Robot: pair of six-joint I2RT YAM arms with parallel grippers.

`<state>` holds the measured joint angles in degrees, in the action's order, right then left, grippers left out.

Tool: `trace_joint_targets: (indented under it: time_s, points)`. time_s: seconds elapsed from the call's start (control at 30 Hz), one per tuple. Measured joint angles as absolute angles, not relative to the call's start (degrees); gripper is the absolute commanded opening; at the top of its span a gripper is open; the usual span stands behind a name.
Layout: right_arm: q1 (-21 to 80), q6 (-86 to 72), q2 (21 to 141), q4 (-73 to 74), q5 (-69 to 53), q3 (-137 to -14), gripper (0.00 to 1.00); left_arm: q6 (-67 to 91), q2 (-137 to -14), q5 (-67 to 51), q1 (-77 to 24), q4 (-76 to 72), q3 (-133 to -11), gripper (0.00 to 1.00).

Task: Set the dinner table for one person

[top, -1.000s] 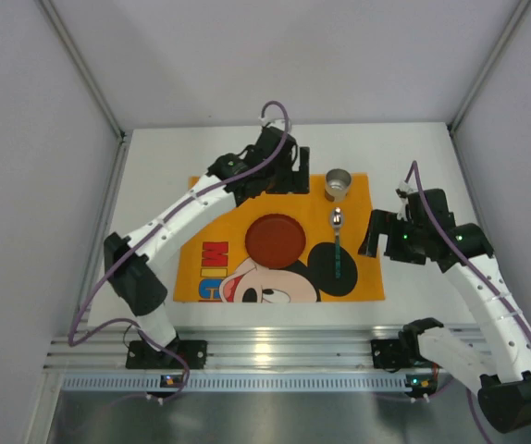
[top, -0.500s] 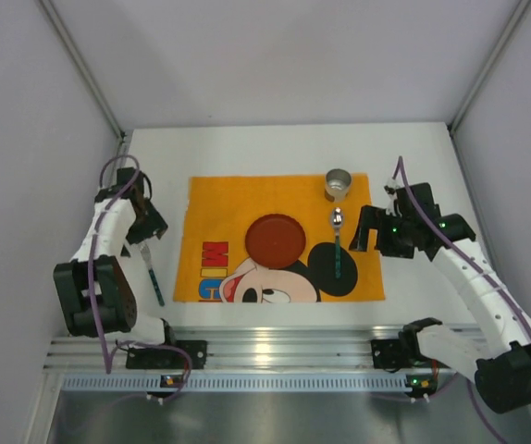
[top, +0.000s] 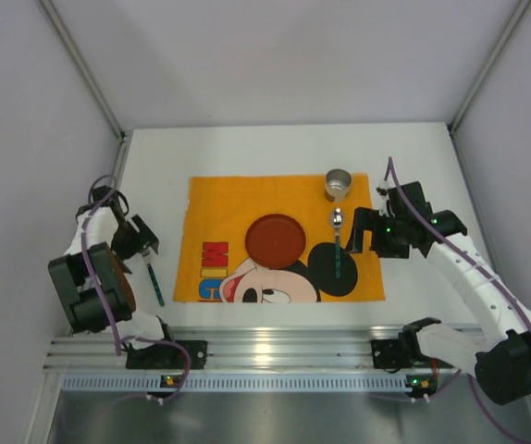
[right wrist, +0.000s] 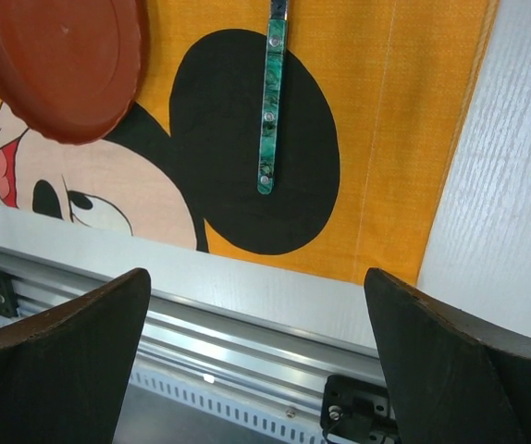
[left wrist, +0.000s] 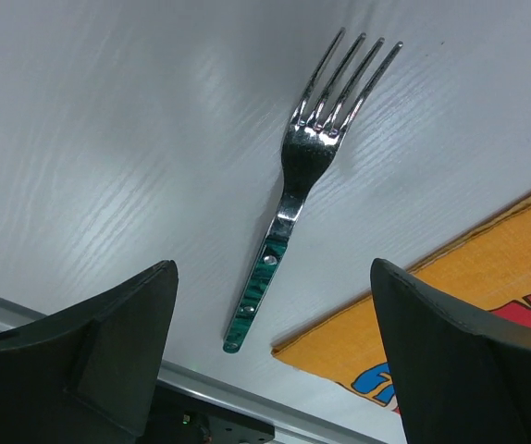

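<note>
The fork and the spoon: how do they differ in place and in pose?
The fork lies on the bare dinner table; the spoon lies on the orange cloth. The fork lies slanted in the top view; the spoon lies straight. Both have green handles.

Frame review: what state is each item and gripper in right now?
fork: lying flat on the bare table, left of the cloth, not held
spoon: lying on the cloth, right of the plate
plate: flat on the cloth, empty
cup: upright at the cloth's far edge
cloth: spread flat
left gripper: open, over the fork
right gripper: open, empty
</note>
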<state>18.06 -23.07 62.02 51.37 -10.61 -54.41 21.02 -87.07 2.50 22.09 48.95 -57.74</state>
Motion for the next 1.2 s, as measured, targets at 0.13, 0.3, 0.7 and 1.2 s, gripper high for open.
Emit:
trace_joint_targets:
  time_s: [0.13, 0.3, 0.7, 1.2]
  points:
    - [18.17, -22.94, 62.08, 51.37, -10.31, -54.39, 1.0, 20.27, -90.0, 1.54, 22.06, 47.4, -57.21, 0.87]
    - [18.17, -22.68, 62.83, 51.35, -9.74, -54.39, 1.0, 19.42, -94.06, 1.56, 22.06, 45.67, -56.47, 0.84]
    - [18.22, -22.09, 66.24, 51.09, -8.4, -54.39, 1.0, 19.07, -98.19, -0.21, 21.87, 45.67, -58.57, 0.0]
    - [18.22, -22.0, 66.48, 50.54, -6.98, -54.41, 1.0, 17.21, -97.82, 12.25, 17.12, 47.53, -76.4, 0.0]
